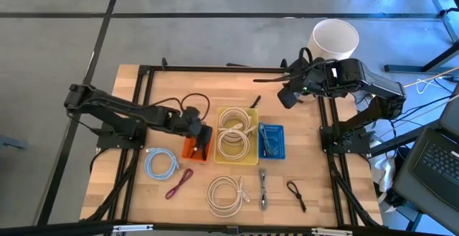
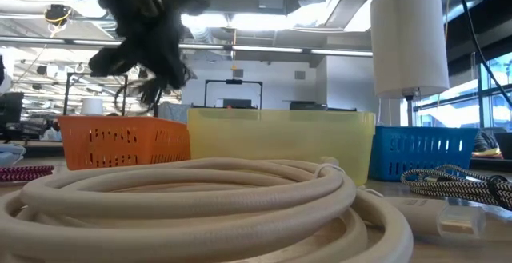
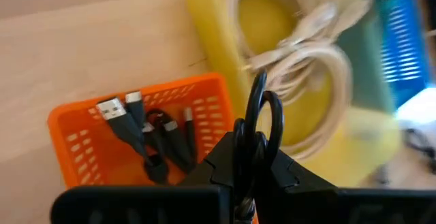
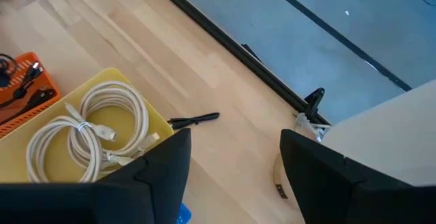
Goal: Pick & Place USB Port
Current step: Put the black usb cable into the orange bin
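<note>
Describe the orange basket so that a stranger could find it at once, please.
On the wooden table, three baskets stand in a row near the middle. The orange basket is the left end one, beside the larger yellow basket. It alone holds short black cables, and the left claw is above it.

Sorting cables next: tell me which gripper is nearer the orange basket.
Left. The left gripper hangs right over the orange basket, shut on a black cable. The right gripper waits open beyond the yellow bin.
</note>
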Robot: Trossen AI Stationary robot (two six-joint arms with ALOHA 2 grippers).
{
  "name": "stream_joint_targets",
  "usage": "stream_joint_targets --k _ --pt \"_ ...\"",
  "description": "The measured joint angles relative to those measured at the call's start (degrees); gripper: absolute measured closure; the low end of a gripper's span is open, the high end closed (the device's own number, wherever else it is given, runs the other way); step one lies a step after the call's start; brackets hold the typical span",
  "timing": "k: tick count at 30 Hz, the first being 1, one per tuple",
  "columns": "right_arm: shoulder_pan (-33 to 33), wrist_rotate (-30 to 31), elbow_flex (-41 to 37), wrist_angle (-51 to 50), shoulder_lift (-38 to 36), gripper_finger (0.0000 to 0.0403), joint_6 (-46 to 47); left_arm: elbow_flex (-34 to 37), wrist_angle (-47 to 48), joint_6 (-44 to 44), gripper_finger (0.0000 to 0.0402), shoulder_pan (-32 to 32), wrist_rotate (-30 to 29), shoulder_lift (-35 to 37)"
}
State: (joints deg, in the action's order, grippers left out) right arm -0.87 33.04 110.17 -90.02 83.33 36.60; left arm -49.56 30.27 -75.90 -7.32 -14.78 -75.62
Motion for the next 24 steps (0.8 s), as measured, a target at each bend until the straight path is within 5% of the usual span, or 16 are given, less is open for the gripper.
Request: stream_joint_targets --k 24 --pt "0.0 0.0 0.0 0.0 0.0 0.0173 0.0 3.2 -7.1 -1.9 0.0385 0.4 2.3 -14.6"
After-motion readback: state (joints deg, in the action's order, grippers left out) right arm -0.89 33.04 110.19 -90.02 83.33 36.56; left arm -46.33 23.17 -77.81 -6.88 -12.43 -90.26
